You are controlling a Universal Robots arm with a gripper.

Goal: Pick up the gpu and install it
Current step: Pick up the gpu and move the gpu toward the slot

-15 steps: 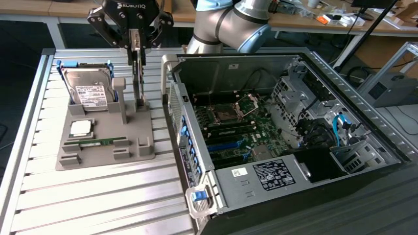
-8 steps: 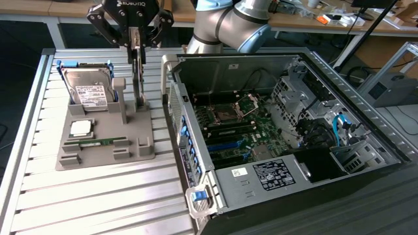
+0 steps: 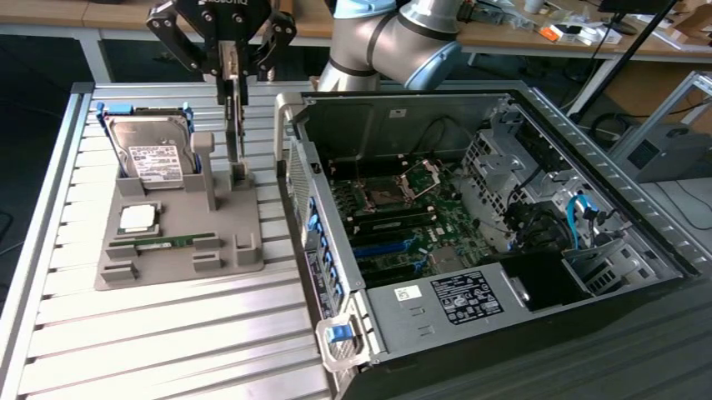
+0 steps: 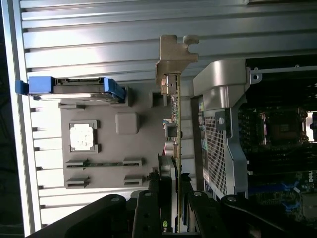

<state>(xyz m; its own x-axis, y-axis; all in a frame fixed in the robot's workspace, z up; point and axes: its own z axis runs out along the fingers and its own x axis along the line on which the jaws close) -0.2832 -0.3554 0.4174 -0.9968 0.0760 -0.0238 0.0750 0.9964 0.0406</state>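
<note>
Right now my gripper [image 3: 230,71] is pinched shut on the gpu [image 3: 235,125], which hangs on edge over the grey holder [image 3: 167,271]. I cannot tell if its low end has left the slot. The open computer case [image 3: 298,167] stands just beside the holder, with a thin gap between them. The slatted table [image 3: 167,333] has lots of bare room near the front. From the wrist view I see down the gpu's thin edge to its metal bracket [image 4: 174,57]. The exterior view shows me the motherboard [image 3: 412,225] inside the case. The holder keeps a hard drive [image 3: 153,154], a square chip [image 3: 137,218] and a RAM stick [image 3: 172,242].
</note>
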